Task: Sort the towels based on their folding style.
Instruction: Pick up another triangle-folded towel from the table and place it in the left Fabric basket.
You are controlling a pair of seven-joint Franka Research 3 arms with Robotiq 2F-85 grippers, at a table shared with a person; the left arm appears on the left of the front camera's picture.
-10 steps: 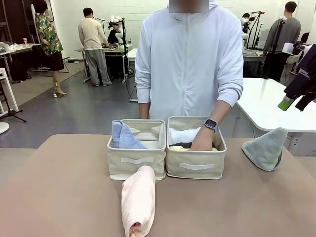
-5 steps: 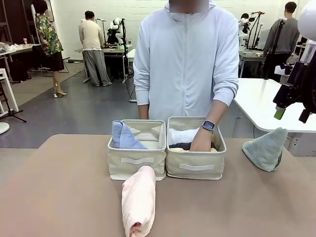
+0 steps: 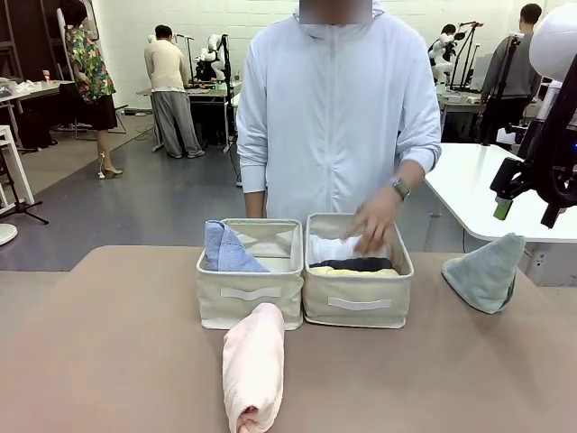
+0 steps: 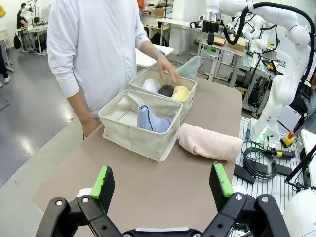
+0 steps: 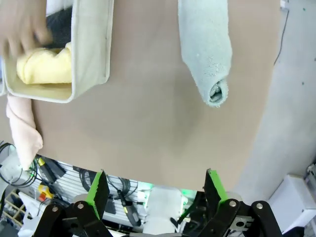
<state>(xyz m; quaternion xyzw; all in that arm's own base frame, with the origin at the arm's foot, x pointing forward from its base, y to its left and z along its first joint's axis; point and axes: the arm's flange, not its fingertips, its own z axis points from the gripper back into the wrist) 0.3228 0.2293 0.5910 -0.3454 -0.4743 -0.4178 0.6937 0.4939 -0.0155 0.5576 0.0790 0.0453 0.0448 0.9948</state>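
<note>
Nothing here is showing letters, numbers or a brand that can be read. The white strip (image 3: 250, 293) on the near wall of the left bin (image 3: 213, 314) and the white strip (image 3: 359, 304) on the right bin (image 3: 321, 314) are looking blank. The watch (image 3: 399, 188) on the person's wrist is appearing too small to read.
</note>
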